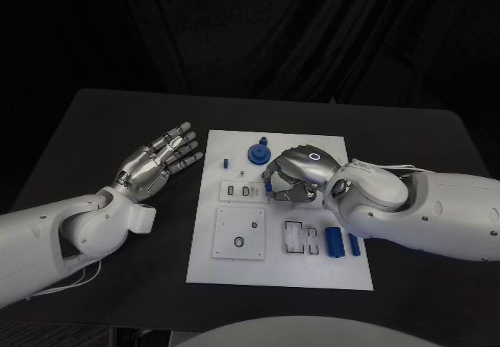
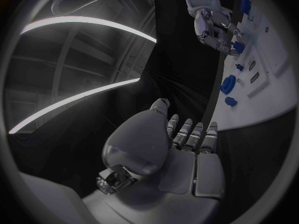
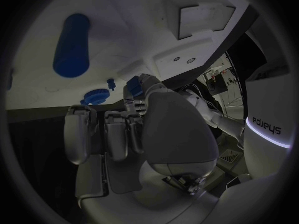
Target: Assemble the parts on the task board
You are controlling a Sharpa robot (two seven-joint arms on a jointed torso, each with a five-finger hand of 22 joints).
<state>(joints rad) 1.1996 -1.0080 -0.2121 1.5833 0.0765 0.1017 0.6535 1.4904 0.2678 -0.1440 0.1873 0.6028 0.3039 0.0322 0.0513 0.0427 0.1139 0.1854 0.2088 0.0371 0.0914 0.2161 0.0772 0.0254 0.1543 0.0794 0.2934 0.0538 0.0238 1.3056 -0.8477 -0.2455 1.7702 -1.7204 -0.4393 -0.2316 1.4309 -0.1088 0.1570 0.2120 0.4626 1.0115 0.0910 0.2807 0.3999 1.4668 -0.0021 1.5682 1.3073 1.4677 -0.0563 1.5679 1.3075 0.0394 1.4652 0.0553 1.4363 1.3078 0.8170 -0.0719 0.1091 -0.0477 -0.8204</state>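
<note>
Right hand [image 1: 297, 176] is pinching a small blue part [image 1: 269, 186] over the task board [image 1: 344, 275]; looks light, rigid, slippery, so grip its sides. Left hand [image 1: 156, 165] is hovering open.

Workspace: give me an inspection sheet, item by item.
Surface: black table, white task board in the middle.
Job's things: blue gear and small pin at the board's far end; two blue cylinders near its right edge; one blue part under the right hand's fingers, grip unclear.
Clutter: nothing seen.
Hands: left hand open, above the table left of the board; right hand curled over the board's middle.
Cables: thin white cable by the left arm.
Surroundings: dark curtain behind.
</note>
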